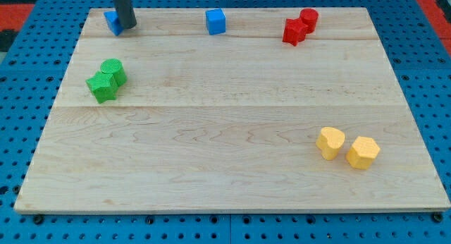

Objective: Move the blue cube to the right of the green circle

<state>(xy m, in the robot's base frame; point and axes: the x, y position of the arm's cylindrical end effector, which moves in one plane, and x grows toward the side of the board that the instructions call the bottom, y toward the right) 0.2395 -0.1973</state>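
The blue cube (215, 22) sits near the view's top edge, a little left of the middle. The green circle (113, 70) lies at the view's left, touching a second green block (103, 86) just below-left of it. My tip (127, 25) is at the top left, well to the left of the blue cube and above the green blocks. It stands right against another blue block (112, 22), which the rod partly hides.
Two red blocks (299, 27) touch each other at the top right. Two yellow blocks (347, 147) lie close together at the bottom right. The wooden board (225, 166) rests on a blue pegboard.
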